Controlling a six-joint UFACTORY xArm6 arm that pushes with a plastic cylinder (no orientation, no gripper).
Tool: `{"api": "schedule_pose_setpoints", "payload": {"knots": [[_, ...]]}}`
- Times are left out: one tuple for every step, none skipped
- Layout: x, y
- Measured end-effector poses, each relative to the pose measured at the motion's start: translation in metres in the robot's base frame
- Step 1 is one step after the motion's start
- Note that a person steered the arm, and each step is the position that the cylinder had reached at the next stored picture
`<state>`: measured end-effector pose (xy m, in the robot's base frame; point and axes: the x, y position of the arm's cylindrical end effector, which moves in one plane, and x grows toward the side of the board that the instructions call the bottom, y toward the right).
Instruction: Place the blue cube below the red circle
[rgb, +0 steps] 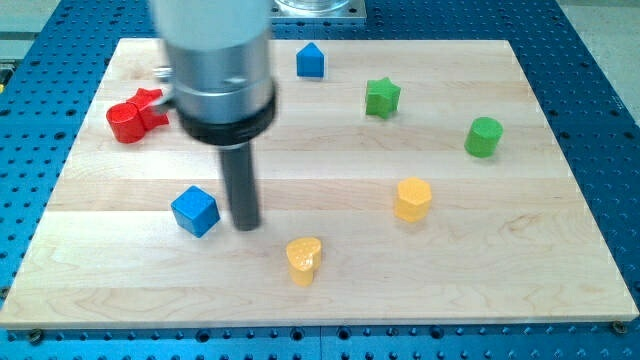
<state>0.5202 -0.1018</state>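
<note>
Blue perforated metal frames a pale wooden counter (330, 290) of glued planks, and the small coloured blocks are scattered well apart across it. No claw exists on this arm, so nothing can be said of one being apart or together; the arm ends in a straight dark rod under a blurred silver housing, and my tip (246, 226) rests on the wood just beside the blue wooden cube (195, 210), on its right in the view, with a thin gap that may or may not be contact (the angle does not settle it).

That cube sits in the lower left of the board. The red round block (126, 121) lies near the left edge toward the view's top, touching a red star-shaped block (150, 101) behind it. Its goal, the spot beneath the red circle, is up and to the left of where the cube now stands.

My judgement is that a push from the present side would send the cube leftward, perhaps off the board's edge, without bringing it under the circle. An off-centre push could also spin it away. Overshooting upward would knock the red pair apart.

Elsewhere stand a blue house-shaped block (311, 61), a green star block (381, 97), a green cylinder (483, 136), a yellow hexagonal block (412, 198) and a yellow heart-shaped block (304, 259).
</note>
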Motion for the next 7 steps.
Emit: {"api": "schedule_pose_setpoints", "payload": {"knots": [[-0.001, -0.060], [0.014, -0.065], [-0.042, -0.108], [-0.058, -0.123], [-0.024, -0.112], [-0.038, -0.119], [-0.075, -0.139]]}}
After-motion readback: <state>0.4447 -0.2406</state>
